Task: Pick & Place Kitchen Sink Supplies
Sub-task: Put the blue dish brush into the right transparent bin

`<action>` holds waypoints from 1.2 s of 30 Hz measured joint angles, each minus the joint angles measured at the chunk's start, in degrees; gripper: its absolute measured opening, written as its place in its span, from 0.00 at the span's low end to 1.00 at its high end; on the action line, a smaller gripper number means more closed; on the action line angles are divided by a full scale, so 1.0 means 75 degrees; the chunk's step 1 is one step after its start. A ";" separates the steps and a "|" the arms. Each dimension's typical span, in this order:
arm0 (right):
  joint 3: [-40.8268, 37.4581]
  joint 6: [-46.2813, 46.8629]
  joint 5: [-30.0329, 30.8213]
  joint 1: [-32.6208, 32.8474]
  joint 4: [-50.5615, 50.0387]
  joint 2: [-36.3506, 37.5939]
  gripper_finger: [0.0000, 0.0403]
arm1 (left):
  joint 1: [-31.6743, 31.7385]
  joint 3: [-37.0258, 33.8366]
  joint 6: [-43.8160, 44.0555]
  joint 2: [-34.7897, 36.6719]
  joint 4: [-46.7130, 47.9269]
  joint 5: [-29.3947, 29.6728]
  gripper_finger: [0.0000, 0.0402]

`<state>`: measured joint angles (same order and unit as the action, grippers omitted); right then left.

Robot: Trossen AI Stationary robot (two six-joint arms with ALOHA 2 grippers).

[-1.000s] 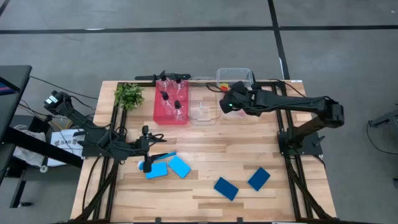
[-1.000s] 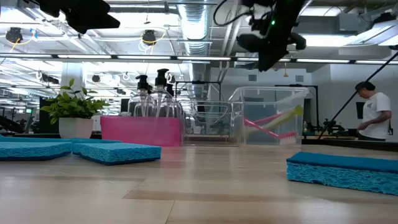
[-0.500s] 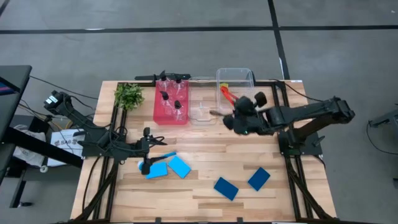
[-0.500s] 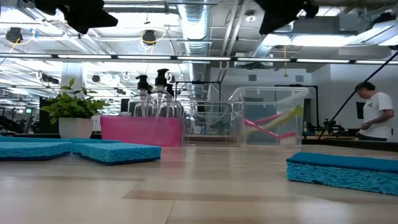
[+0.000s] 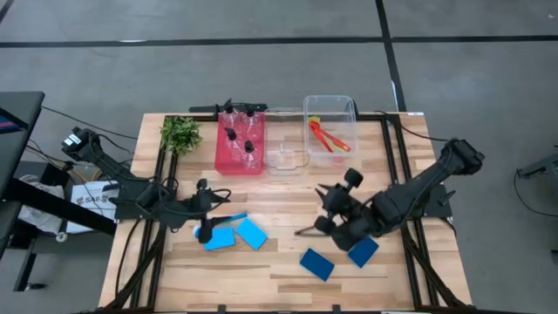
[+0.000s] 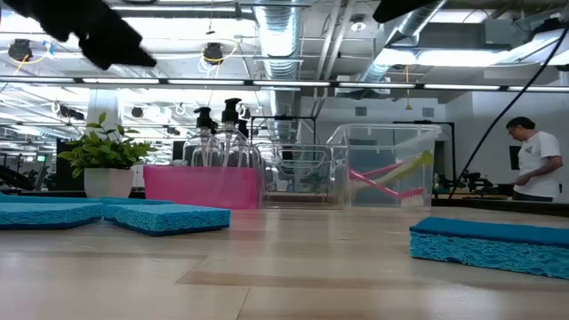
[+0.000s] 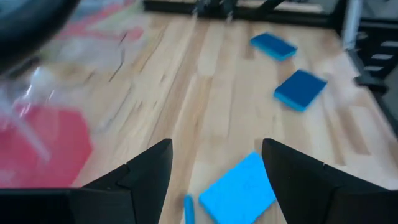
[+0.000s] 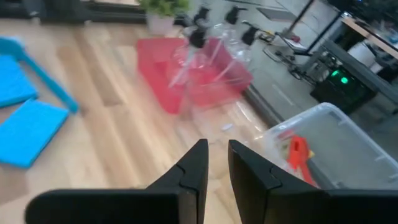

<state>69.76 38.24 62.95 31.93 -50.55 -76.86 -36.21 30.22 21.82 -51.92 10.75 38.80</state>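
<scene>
My right gripper [image 5: 302, 232] [image 8: 217, 146] hovers over the table's middle, open by only a narrow gap, just left of two dark-blue sponges [image 5: 316, 263] [image 5: 363, 251] that lie flat. My left gripper [image 5: 206, 234] [image 7: 217, 144] is wide open above a blue brush [image 5: 228, 218] and two light-blue sponges [image 5: 253, 234] [image 5: 220, 238] [image 7: 239, 190]. Pump bottles [image 5: 240, 139] [image 6: 222, 133] stand in the pink bin [image 5: 228, 164]. A red brush [image 5: 330, 138] and a yellow-green brush lie in the clear bin [image 5: 329, 103].
A leafy plant [image 5: 180, 133] stands at the far left corner. A smaller clear bin [image 5: 283, 159] sits between the pink bin and the larger clear one. Bare wood stretches across the table's middle and near edge. A person [image 6: 533, 160] stands in the room beyond the table.
My right arm has swung from above the clear bin at the far edge toward the near edge and now hangs over the table's middle beside the dark-blue sponges. With it gone, the red and yellow-green brushes show lying in that bin. My left arm has shifted slightly.
</scene>
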 joint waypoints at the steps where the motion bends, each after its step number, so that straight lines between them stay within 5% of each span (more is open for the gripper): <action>1: 0.0000 0.0063 -0.0003 0.0121 0.0000 -0.0058 0.14 | 0.0000 0.0000 0.0239 -0.0014 0.0188 0.0041 0.62; 6: 0.0000 0.0172 -0.0107 0.0557 0.0018 -0.0409 0.14 | 0.0247 0.0000 0.1129 -0.0293 0.0784 -0.0269 0.62; 17: 0.0000 -0.0113 -0.1889 0.0682 0.0214 -0.1216 0.14 | 0.1558 0.0000 0.2411 -0.2576 0.0991 -0.3108 0.62; 25: 0.0000 -0.0175 -0.2359 0.0708 0.0285 -0.1418 0.14 | 0.2028 -0.0003 0.2621 -0.3609 0.0968 -0.3239 0.62; 36: 0.0000 -0.0175 -0.2380 0.0707 0.0456 -0.1408 0.14 | 0.2101 0.0006 0.2772 -0.3727 0.0979 -0.3321 0.54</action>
<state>69.76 36.93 45.10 37.23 -47.13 -87.42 -20.45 30.26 42.61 -79.88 18.09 13.89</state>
